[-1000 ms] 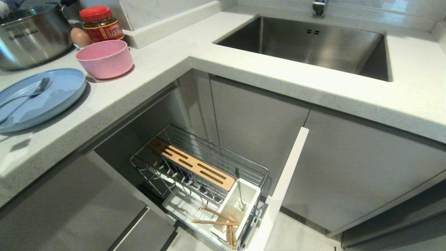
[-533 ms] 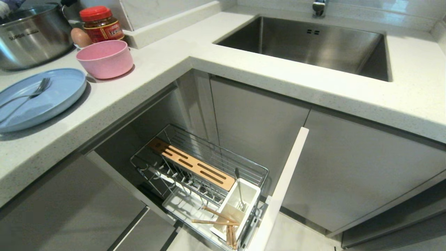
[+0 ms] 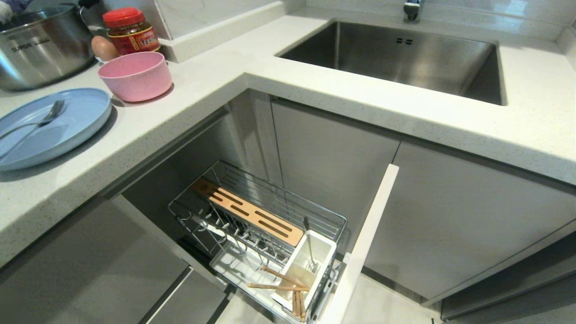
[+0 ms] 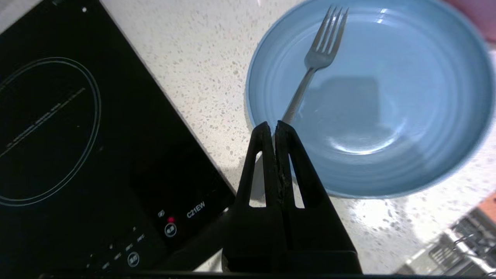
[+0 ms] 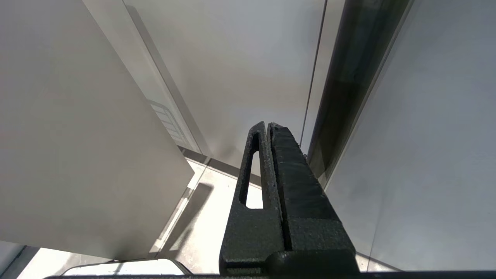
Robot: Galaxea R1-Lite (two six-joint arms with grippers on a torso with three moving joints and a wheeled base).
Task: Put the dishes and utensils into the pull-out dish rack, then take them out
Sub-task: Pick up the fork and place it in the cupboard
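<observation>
Left claw (image 4: 272,124), pressed together and empty, hangs over the round light-blue plate (image 4: 387,116) holding the silver fork (image 4: 314,73) on the desk (image 3: 189,94), whose shadow has cleared since a second ago: fork pickup likely next.

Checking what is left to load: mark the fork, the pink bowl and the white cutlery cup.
fork (image 4: 323,58), left wrist view, on the neck just below the tines.
pink bowl (image 3: 135,83), head view, on its outer wall.
white cutlery cup (image 3: 325,249), head view, on its inner wall.
</observation>
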